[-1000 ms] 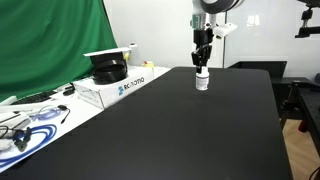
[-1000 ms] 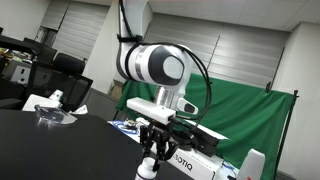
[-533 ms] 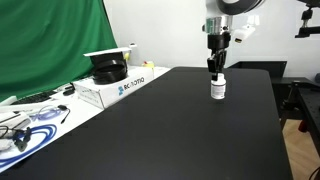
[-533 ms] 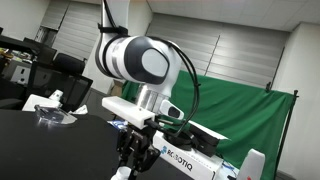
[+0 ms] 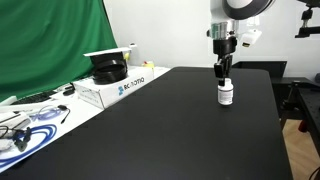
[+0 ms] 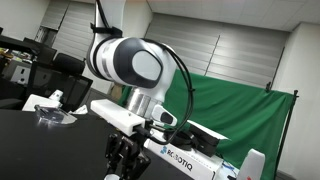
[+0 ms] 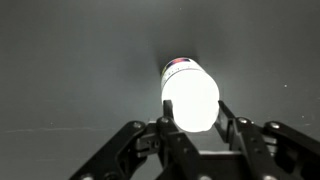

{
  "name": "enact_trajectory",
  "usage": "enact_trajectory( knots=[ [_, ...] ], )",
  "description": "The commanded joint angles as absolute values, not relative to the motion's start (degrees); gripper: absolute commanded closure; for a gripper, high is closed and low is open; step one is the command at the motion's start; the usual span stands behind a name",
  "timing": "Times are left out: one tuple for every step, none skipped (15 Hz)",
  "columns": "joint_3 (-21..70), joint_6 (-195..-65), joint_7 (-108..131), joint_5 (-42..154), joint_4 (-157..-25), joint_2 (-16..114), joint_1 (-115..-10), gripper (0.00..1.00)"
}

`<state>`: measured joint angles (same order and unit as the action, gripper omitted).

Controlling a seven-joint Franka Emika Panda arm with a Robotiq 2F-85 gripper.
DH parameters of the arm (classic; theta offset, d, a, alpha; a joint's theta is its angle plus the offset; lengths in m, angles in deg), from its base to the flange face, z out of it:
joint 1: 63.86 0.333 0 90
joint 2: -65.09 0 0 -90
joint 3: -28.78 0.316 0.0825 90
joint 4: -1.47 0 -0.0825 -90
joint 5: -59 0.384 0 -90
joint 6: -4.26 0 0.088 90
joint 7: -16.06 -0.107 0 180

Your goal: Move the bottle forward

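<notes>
The small white bottle (image 5: 226, 95) is held upright just above the black table (image 5: 170, 130), near its far right side. My gripper (image 5: 224, 72) comes straight down on it and is shut on the bottle's upper part. In the wrist view the bottle (image 7: 190, 92) glows bright white between the two fingers of the gripper (image 7: 193, 104), which press on both its sides. In an exterior view the gripper (image 6: 122, 160) hangs low at the bottom edge, and the bottle is hidden there.
A white box (image 5: 120, 86) with a black object on top sits at the table's left edge, in front of a green screen (image 5: 50, 45). Cables and tools (image 5: 25, 125) lie further left. The table's right edge (image 5: 278, 110) is close to the bottle.
My gripper has moved steadily rightward and toward the camera across the table, and the bottle has moved along with it between the fingers.
</notes>
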<state>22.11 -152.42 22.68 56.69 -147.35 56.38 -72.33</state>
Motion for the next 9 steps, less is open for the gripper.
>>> enact_trajectory(
  knots=[
    [21.7,-154.4,23.5,56.5,-148.7,56.6,-72.5,0.81],
    [21.9,-154.9,23.9,57.0,-148.9,56.5,-72.6,0.81],
    [21.9,-155.4,24.0,57.0,-149.0,56.4,-72.7,0.81],
    [21.9,-155.8,24.0,56.9,-149.2,56.2,-72.7,0.81],
    [21.9,-156.1,24.0,56.9,-149.3,56.1,-72.7,0.81],
    [21.9,-156.4,24.0,56.9,-149.4,56.0,-72.6,0.81],
    [21.9,-156.5,23.9,56.8,-149.4,55.8,-72.6,0.81],
    [21.9,-156.6,23.9,56.8,-149.3,55.5,-72.6,0.81],
    [21.9,-156.8,24.0,56.8,-149.3,55.2,-72.6,0.81]
  ],
)
